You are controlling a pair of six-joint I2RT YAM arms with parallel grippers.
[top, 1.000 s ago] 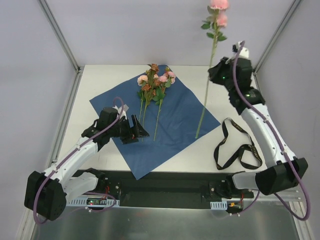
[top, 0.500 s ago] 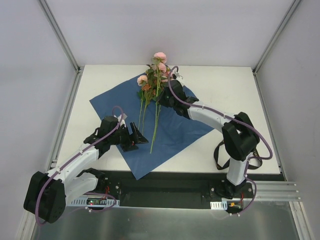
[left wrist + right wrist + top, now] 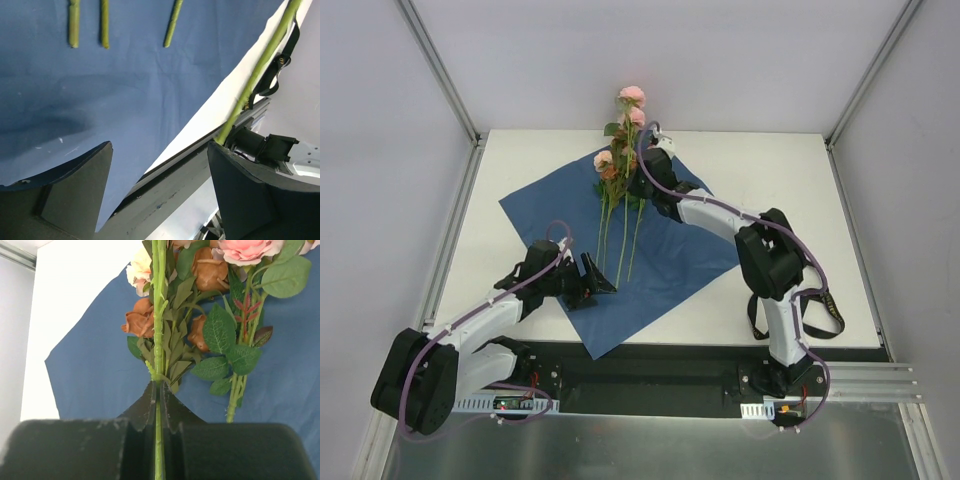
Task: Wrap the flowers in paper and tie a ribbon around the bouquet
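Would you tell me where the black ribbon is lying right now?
In the top view the ribbon lies on the white table at the near right, just off the right corner of the paper, partly hidden behind the right arm.

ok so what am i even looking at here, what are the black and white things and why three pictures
These are two robot arms bolted at the near edge of a white table, each ending in a two-finger gripper. The wide picture comes from a fixed camera above and behind them. The other two come from a small camera on each wrist, so each shows that arm's own fingers. On the table lies a dark blue paper sheet with a small bunch of pink and orange flowers on it. A black ribbon lies to the right. The right gripper is shut on a long-stemmed pink rose, by the bunch. The left gripper is open and empty, low over the paper.
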